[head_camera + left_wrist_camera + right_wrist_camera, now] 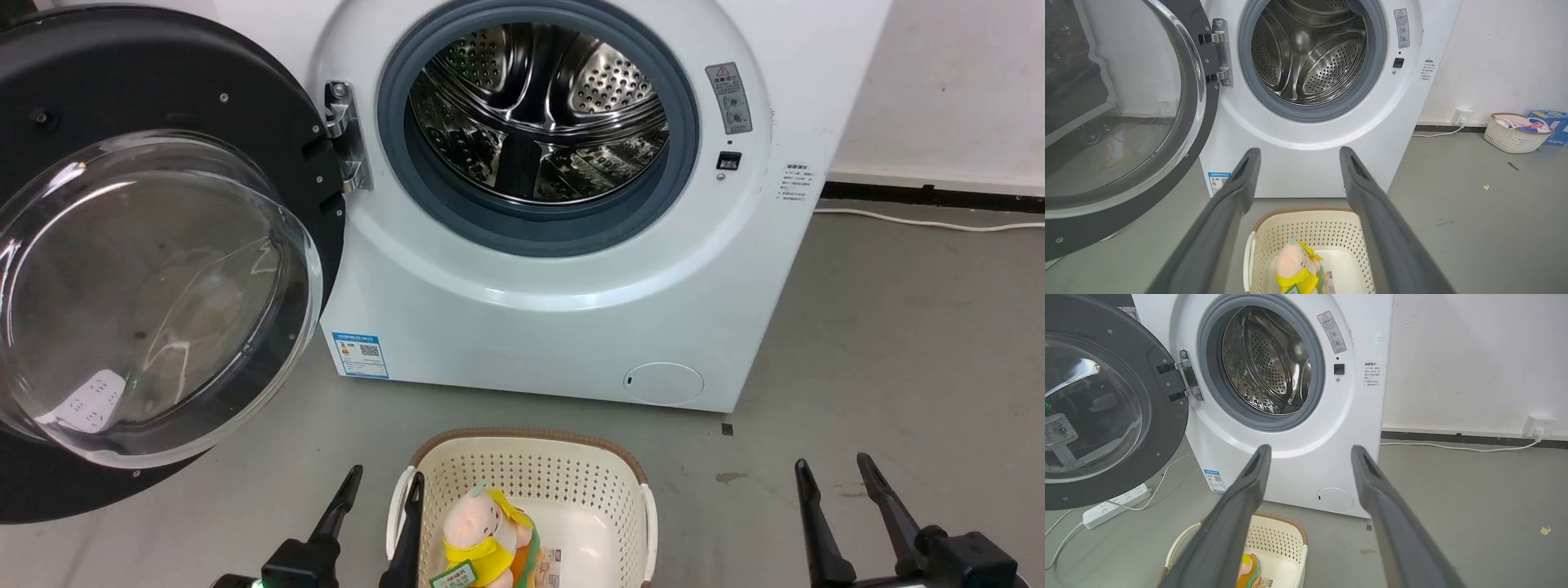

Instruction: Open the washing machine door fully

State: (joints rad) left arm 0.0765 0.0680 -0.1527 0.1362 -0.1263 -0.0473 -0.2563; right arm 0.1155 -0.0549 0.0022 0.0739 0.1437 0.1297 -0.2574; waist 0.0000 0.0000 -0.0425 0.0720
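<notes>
One basket (571, 482) before washer (571, 327); door (245, 106) wide open.

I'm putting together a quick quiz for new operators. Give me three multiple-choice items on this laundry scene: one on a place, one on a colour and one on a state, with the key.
1. Where does the plush toy lie?
A. on a shelf
B. in the cream basket
C. on a chair

2. What colour is the rubber ring around the drum mouth?
A. grey
B. red
C. yellow

3. How does the washing machine door stand?
A. shut
B. swung open on its hinge
C. taken off and laid flat

Key:
1 B: the toy sits inside the basket in front of the machine.
2 A: the ring looks grey in all three views.
3 B: the door hangs open at the robot's left, so the steel drum is in plain sight.
</notes>
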